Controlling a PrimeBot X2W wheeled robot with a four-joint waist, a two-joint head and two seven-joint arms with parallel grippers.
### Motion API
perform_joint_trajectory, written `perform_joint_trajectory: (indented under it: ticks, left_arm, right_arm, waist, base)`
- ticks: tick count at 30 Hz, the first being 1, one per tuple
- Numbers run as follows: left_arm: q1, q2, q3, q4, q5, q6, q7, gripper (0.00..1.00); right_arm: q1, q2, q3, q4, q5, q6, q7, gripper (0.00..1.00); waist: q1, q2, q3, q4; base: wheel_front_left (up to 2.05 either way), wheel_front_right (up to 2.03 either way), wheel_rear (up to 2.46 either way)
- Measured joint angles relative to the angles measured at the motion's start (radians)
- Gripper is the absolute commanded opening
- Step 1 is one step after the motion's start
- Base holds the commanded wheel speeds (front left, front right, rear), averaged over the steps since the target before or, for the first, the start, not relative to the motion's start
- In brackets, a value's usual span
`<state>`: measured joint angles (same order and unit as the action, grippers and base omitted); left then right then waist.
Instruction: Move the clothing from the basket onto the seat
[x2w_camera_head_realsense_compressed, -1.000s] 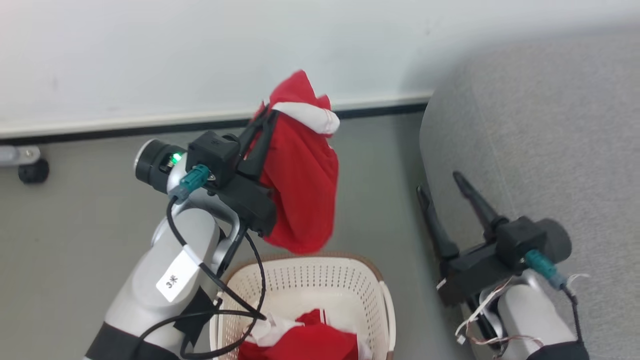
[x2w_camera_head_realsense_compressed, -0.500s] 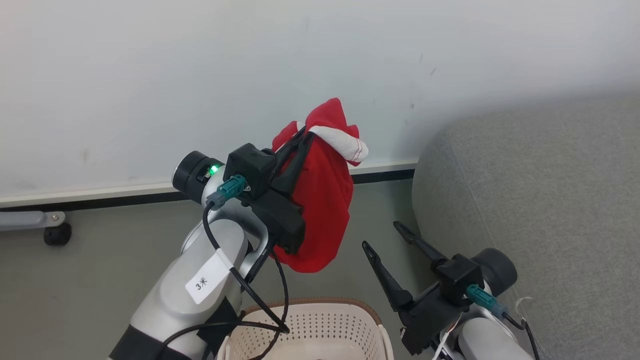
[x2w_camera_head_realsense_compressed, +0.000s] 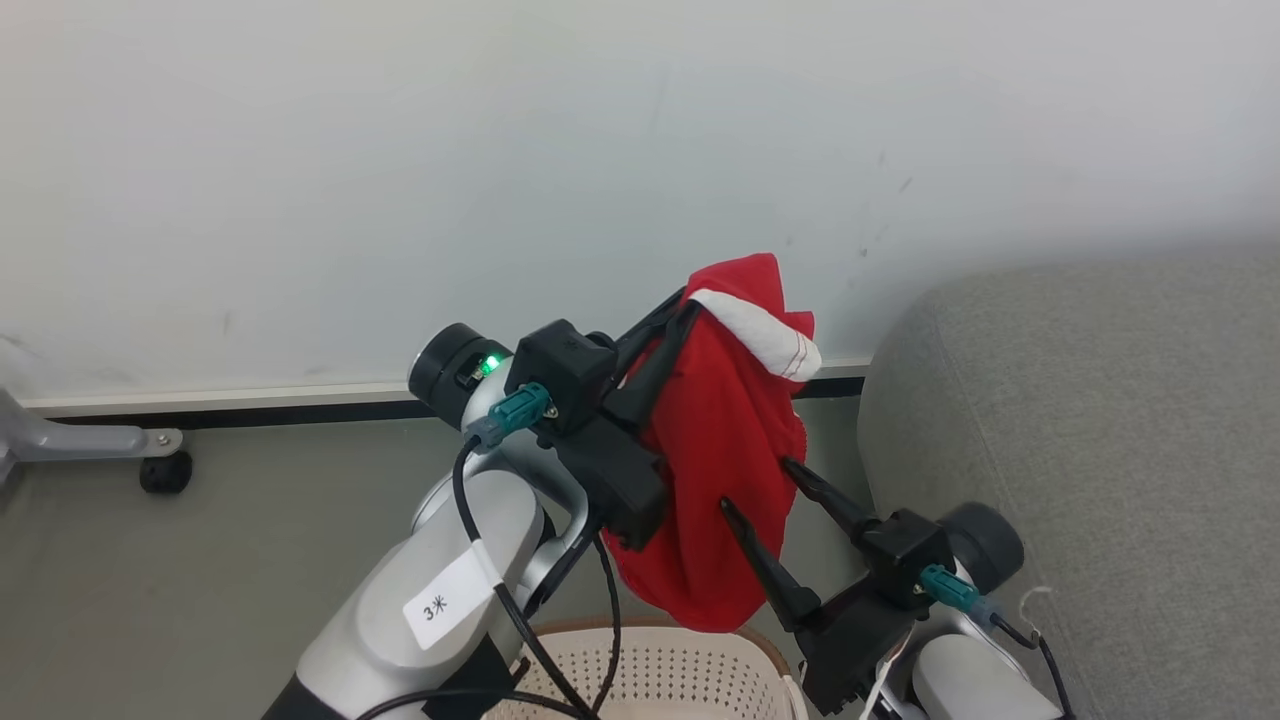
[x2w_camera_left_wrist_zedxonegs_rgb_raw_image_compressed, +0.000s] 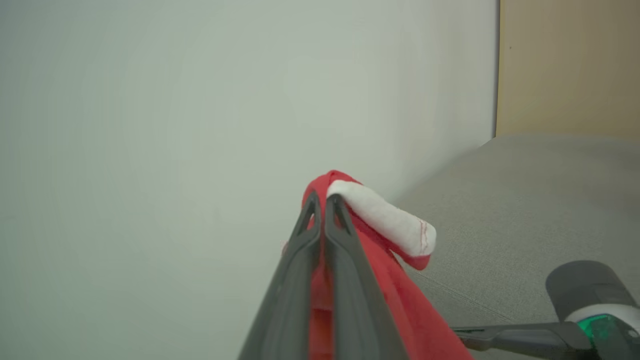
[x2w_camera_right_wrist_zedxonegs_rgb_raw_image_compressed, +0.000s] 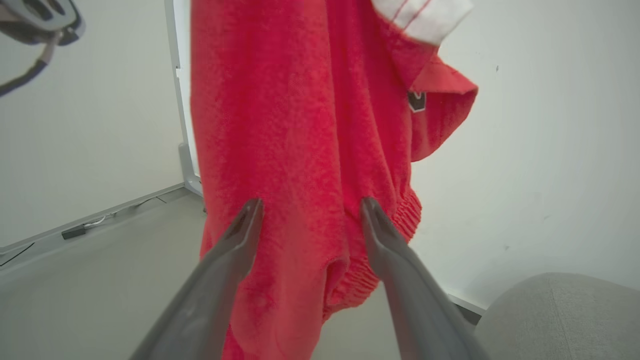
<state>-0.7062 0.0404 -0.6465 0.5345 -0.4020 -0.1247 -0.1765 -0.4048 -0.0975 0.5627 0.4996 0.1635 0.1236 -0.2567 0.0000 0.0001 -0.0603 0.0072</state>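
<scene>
A red piece of clothing with a white band hangs in the air, above the far rim of the cream basket at the bottom edge. My left gripper is shut on its top fold, seen close up in the left wrist view with the left gripper pinching the cloth. My right gripper is open, fingers pointing at the hanging cloth. In the right wrist view the right gripper spreads in front of the clothing; contact is unclear. The grey seat lies to the right.
A pale wall with a dark baseboard runs behind. A grey wheeled leg stands on the floor at the far left. A beige panel rises behind the seat. The seat's rounded corner is near my right gripper.
The head camera has tilted up, so the basket has slid down the picture. My left gripper has carried the clothing rightward, nearer the seat. My right gripper has come off the seat's side to the cloth.
</scene>
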Motion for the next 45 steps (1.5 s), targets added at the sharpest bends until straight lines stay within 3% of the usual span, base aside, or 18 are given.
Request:
perform_joint_trajectory:
  ticks: [6, 7, 8, 10, 11, 18, 19, 21, 22, 33, 45]
  left_arm:
    - [0.015, 0.000, -0.021, -0.060, -0.025, 0.000, 0.022, 0.00]
    - [0.017, 0.000, -0.021, -0.067, -0.029, 0.000, 0.027, 0.00]
    - [0.019, 0.001, -0.022, -0.074, -0.030, 0.000, 0.027, 0.00]
    - [0.019, 0.001, -0.027, -0.087, -0.033, 0.000, 0.035, 0.00]
    - [0.019, 0.001, -0.028, -0.093, -0.037, 0.000, 0.037, 0.00]
    - [0.052, 0.002, -0.008, -0.109, -0.052, 0.007, 0.049, 0.00]
    - [0.063, 0.005, -0.002, -0.109, -0.057, 0.012, 0.049, 0.12]
    - [0.080, 0.016, 0.016, -0.106, -0.076, 0.023, 0.048, 0.80]
    - [0.087, 0.022, 0.025, -0.101, -0.082, 0.029, 0.048, 1.00]
    - [0.179, 0.073, 0.068, -0.069, -0.092, 0.065, 0.014, 1.00]
    - [0.302, 0.060, 0.038, -0.089, -0.101, 0.063, -0.028, 1.00]
  right_arm:
    - [-0.067, 0.005, 0.053, 0.058, 0.023, 0.000, 0.000, 1.00]
    - [-0.083, 0.007, 0.064, 0.070, 0.025, 0.000, 0.000, 0.92]
    - [-0.097, 0.009, 0.074, 0.081, 0.030, 0.000, 0.000, 0.49]
    - [-0.116, 0.011, 0.091, 0.100, 0.035, 0.000, 0.000, 0.25]
    - [-0.123, 0.012, 0.097, 0.109, 0.041, 0.000, 0.000, 0.00]
    - [-0.152, 0.013, 0.118, 0.129, 0.088, 0.001, 0.000, 0.00]
    - [-0.157, 0.013, 0.118, 0.129, 0.093, 0.001, 0.000, 0.00]
    - [-0.165, 0.010, 0.117, 0.127, 0.102, 0.001, 0.000, 0.00]
    - [-0.168, 0.006, 0.116, 0.124, 0.105, 0.001, 0.000, 0.00]
    - [-0.205, -0.095, 0.069, 0.063, 0.119, 0.001, 0.000, 0.00]
    - [-0.194, -0.208, -0.001, -0.051, 0.119, -0.011, 0.000, 0.00]
  waist:
    - [0.0000, -0.0001, 0.002, 0.024]
    - [0.0000, -0.0001, 0.004, 0.026]
    - [0.0001, 0.0000, 0.005, 0.028]
    - [0.0001, 0.0000, 0.007, 0.030]
    - [0.0001, 0.0000, 0.008, 0.032]
    - [0.0001, 0.0000, 0.015, 0.027]
    - [0.0001, 0.0000, 0.016, 0.023]
    - [0.0001, 0.0000, 0.018, 0.014]
    - [0.0001, 0.0000, 0.019, 0.008]
    - [0.0001, 0.0000, 0.027, -0.078]
    - [0.0000, 0.0000, 0.028, -0.208]
  base:
    - [0.00, 0.00, 0.00]
    - [0.00, 0.00, 0.00]
    - [0.00, 0.00, 0.00]
    - [0.00, 0.00, 0.00]
    - [0.00, 0.00, 0.00]
    - [0.00, 0.00, 0.00]
    - [0.00, 0.00, 0.00]
    - [0.00, 0.00, 0.00]
    - [0.00, 0.00, 0.00]
    - [0.00, 0.00, 0.00]
    - [0.00, 0.00, 0.00]
